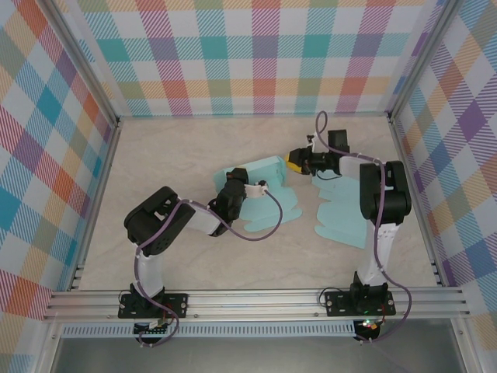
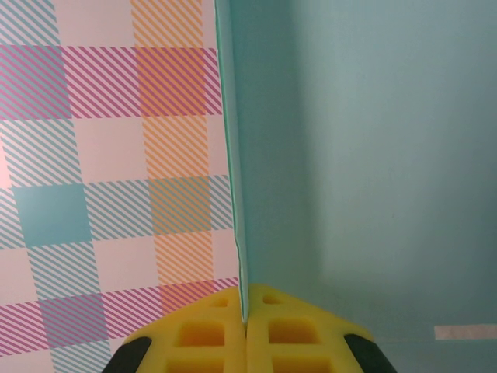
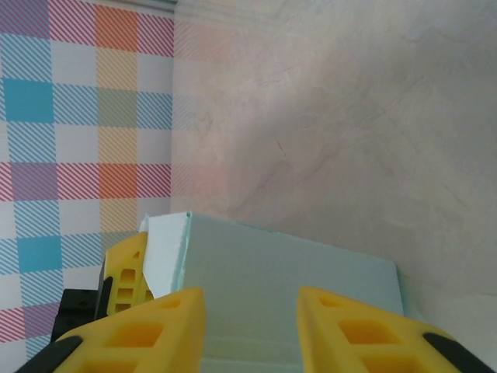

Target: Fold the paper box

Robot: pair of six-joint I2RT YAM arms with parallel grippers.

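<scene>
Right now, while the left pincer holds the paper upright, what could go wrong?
The left pincer is shut on only the thin edge of the raised teal panel; a tug might slip or tear it.
The right pincer stands open right at a teal box wall; closing there could crumple it instead of creasing.
The flat part of the paper box lies loose on the table, so it may slide.

I read the paper box [image 1: 268, 172] as plain pale teal; one flap face shows white at lower left of the right wrist frame. The counter [image 1: 171, 148] is beige with faint marbling. The walls [image 1: 256, 54] carry plaid of pink, teal, orange and purple hatching on white. On the left claw [image 2: 245, 334] and right claw [image 3: 250, 311], pads are yellow, bases black.
</scene>
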